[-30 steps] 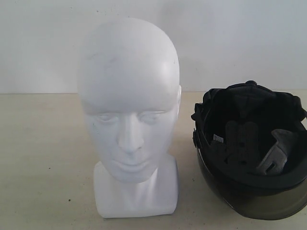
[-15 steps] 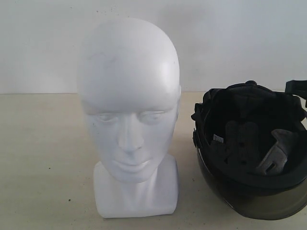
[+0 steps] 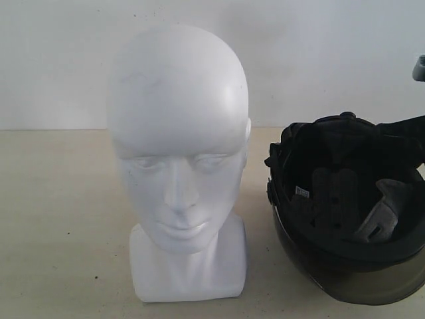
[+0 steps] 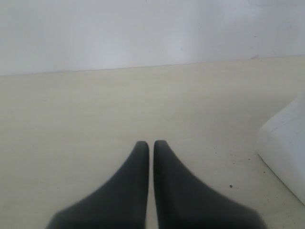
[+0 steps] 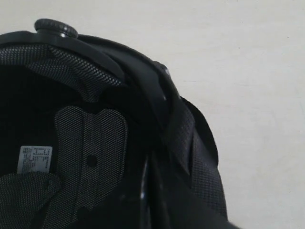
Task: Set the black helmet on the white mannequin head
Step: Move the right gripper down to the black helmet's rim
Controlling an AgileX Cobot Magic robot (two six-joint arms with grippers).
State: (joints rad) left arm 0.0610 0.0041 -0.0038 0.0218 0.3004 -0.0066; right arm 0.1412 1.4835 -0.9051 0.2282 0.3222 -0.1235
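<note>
In the right wrist view you cannot make out the right gripper, because it is lost against the dark lining of the black helmet (image 5: 95,143). I cannot tell if it is wide or narrow. A grey piece of the right arm (image 3: 419,68) and the black gripper below it enter the exterior view at the edge. The helmet lies opening-up on the beige table (image 3: 60,219), just beside the white mannequin head (image 3: 178,133), and its visor (image 3: 352,272) is partly cut off. The left gripper (image 4: 151,143) has its fingers nearly touching and holds nothing. A plain white wall (image 3: 319,53) stands behind.
</note>
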